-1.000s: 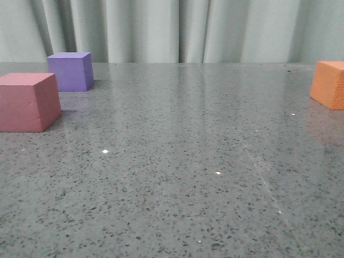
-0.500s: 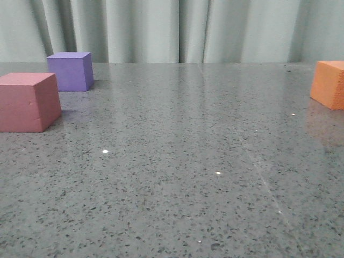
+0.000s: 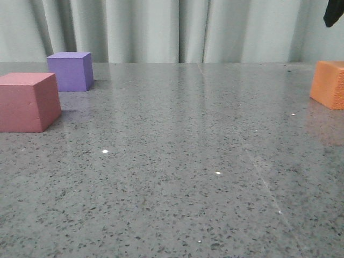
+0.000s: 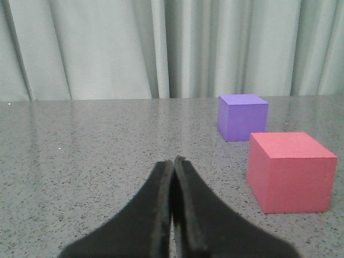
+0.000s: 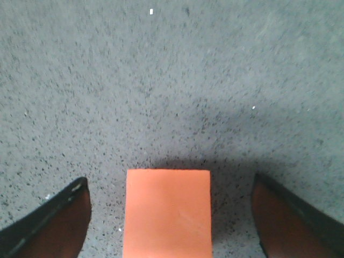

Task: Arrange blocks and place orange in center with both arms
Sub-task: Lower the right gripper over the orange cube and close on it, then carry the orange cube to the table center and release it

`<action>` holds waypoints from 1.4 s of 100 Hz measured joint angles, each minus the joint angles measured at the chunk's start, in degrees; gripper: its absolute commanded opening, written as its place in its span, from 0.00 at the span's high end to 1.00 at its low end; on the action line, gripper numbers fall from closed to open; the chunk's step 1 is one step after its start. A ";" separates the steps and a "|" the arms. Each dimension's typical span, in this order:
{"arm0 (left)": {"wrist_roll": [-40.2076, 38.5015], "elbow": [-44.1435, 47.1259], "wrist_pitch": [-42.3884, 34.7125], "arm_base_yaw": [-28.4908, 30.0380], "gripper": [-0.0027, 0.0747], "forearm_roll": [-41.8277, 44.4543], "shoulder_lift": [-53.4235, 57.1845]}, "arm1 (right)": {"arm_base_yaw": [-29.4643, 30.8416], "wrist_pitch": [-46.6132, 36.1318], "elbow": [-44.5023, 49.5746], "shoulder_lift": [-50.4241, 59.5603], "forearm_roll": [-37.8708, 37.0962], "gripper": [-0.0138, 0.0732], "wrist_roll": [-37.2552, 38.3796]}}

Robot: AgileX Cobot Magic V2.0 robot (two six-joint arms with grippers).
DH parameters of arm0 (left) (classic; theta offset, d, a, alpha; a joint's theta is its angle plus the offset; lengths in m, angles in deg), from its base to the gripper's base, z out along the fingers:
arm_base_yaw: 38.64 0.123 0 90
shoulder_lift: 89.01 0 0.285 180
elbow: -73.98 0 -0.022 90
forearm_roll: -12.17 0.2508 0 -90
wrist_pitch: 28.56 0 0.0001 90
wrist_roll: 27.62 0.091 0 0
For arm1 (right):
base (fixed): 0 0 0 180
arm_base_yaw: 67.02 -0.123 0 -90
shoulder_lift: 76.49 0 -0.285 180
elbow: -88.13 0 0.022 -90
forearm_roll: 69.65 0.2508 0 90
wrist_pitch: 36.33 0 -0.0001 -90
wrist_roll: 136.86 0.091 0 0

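The orange cube (image 3: 329, 84) sits at the table's far right edge of the front view. My right gripper (image 5: 169, 185) hangs open above it, one finger on each side of the cube (image 5: 167, 212), not touching; a black tip of it (image 3: 333, 13) shows at the top right of the front view. The pinkish-red cube (image 3: 28, 102) sits at the left, with the purple cube (image 3: 70, 71) just behind it. My left gripper (image 4: 173, 160) is shut and empty, low over the table, with the red cube (image 4: 290, 171) and purple cube (image 4: 242, 116) off to one side ahead of it.
The grey speckled table (image 3: 177, 161) stretches between the left cubes and the orange one. A pale curtain (image 3: 177, 29) hangs behind the table's far edge.
A black tip of my right gripper has come into the top right corner of the front view, above the orange cube. The cubes have not moved.
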 measured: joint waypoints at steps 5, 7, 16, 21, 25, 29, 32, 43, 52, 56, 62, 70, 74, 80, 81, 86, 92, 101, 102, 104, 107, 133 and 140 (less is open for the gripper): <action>0.00 0.00 0.00 0.00 0.99 0.00 0.00 | -0.01 0.23 0.00 -0.71 0.00 0.15 -0.05; 0.00 0.00 0.00 0.00 0.99 0.00 0.00 | -0.01 0.23 0.00 -1.00 0.09 0.15 -0.05; 0.00 0.00 0.00 0.00 0.99 0.00 0.00 | -0.01 0.34 0.00 -2.04 0.09 0.15 -0.05; 0.00 0.00 0.00 0.00 0.99 0.00 0.00 | -0.01 0.34 0.00 -2.51 0.09 0.15 -0.14; 0.00 0.00 0.00 0.00 0.99 0.00 0.00 | -0.01 0.58 0.00 -2.81 0.09 0.15 -0.14; 0.00 0.00 0.00 0.00 0.99 0.00 0.00 | -0.01 0.81 0.00 -3.26 0.09 0.15 -0.14; 0.00 0.00 0.00 0.00 0.99 0.00 0.00 | -0.01 0.93 0.00 -3.63 0.09 0.15 -0.14; 0.00 0.00 0.00 0.00 0.99 0.00 0.00 | -0.01 1.52 -0.10 -5.54 0.09 0.15 -0.14; 0.00 0.00 0.00 0.00 0.99 0.00 0.00 | -0.01 1.75 -0.10 -7.13 0.09 0.15 -0.14; 0.00 0.00 0.00 0.00 0.99 0.00 0.00 | -0.01 1.75 -0.10 -7.79 0.09 0.15 -0.14; 0.00 0.00 0.00 0.00 0.99 0.00 0.00 | -0.01 1.89 -0.10 -8.51 0.09 0.15 -0.14; 0.00 0.00 0.00 0.00 0.99 0.00 0.00 | -0.01 2.00 -0.10 -9.77 0.13 0.15 -0.14; 0.00 0.00 0.00 0.00 0.99 0.00 0.00 | -0.01 2.14 -0.10 -10.27 0.13 0.16 -0.14; 0.00 0.00 0.00 0.00 0.99 0.00 0.00 | -0.01 2.53 -0.10 -10.92 0.13 0.20 -0.14; 0.00 0.00 0.00 0.00 0.99 0.00 0.00 | -0.01 2.70 -0.10 -11.03 0.13 0.21 -0.14; 0.00 0.00 0.00 0.00 0.99 0.00 0.00 | -0.01 3.03 -0.10 -11.29 0.13 0.29 -0.14; 0.00 0.00 0.00 0.00 0.99 0.00 0.00 | -0.01 3.29 -0.10 -11.29 0.13 0.39 -0.03; 0.00 0.00 0.00 0.00 0.99 0.00 0.00 | -0.01 3.27 -0.10 -11.29 0.22 0.50 -0.03; 0.00 0.00 0.00 0.00 0.99 0.00 0.00 | -0.01 3.27 -0.10 -11.29 0.22 0.51 -0.03; 0.00 0.00 0.00 0.00 0.99 0.00 0.00 | -0.01 3.27 -0.10 -11.29 0.22 0.52 -0.03; 0.00 0.00 0.00 0.00 0.99 0.00 0.00 | -0.01 3.27 -0.10 -11.29 0.22 0.53 -0.03; 0.00 0.00 0.00 0.00 0.99 0.00 0.00 | -0.28 5.87 -1.40 -10.93 3.79 0.52 0.10; 0.00 0.00 0.00 0.00 0.99 0.00 0.00 | -1.23 7.12 -2.69 -10.04 5.14 0.52 0.10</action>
